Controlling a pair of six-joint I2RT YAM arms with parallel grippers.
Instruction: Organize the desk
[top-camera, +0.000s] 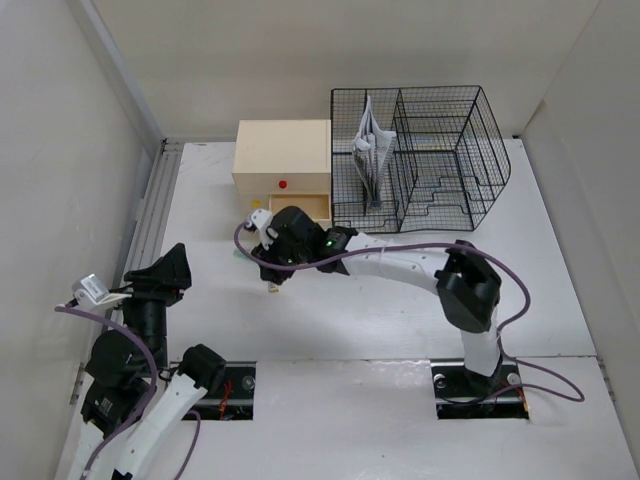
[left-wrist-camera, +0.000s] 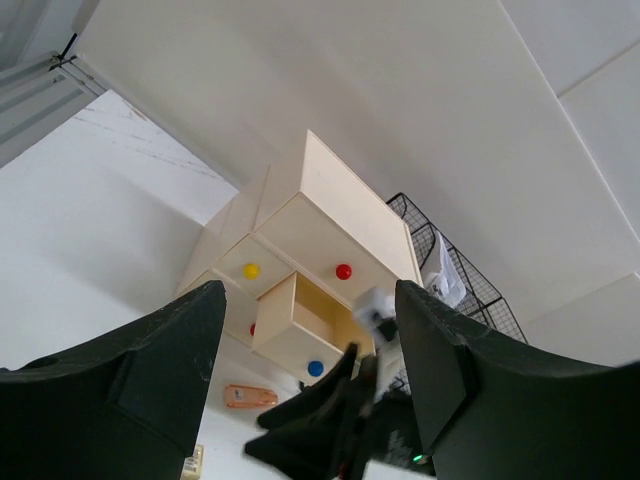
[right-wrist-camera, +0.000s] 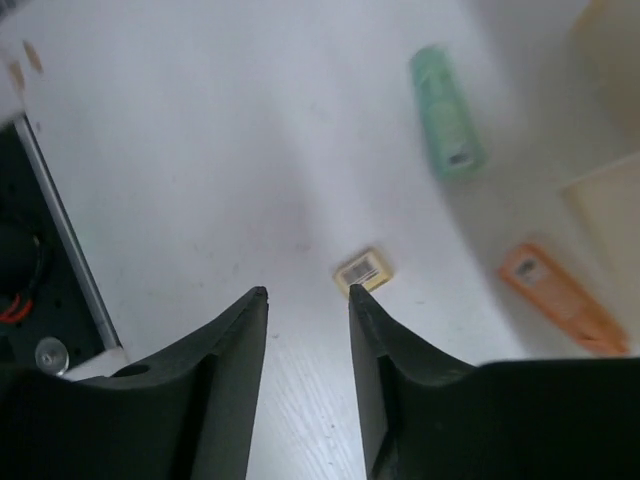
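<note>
The white desk (top-camera: 380, 310) holds small loose items in front of the drawer box. In the right wrist view a small yellow barcoded block (right-wrist-camera: 362, 271) lies just past my right fingertip, a green tube (right-wrist-camera: 445, 127) lies farther off, and an orange packet (right-wrist-camera: 560, 296) lies to the right. My right gripper (right-wrist-camera: 307, 292) is open and empty, low over the desk, by the block. It reaches in front of the box (top-camera: 272, 280). My left gripper (left-wrist-camera: 308, 290) is open and empty, raised at the desk's left side (top-camera: 168, 265), facing the box.
The beige wooden drawer box (top-camera: 282, 155) stands at the back, with coloured knobs and its lower drawer (left-wrist-camera: 300, 325) pulled open. A black wire basket (top-camera: 420, 160) holding papers stands to its right. Walls close in the left and right sides.
</note>
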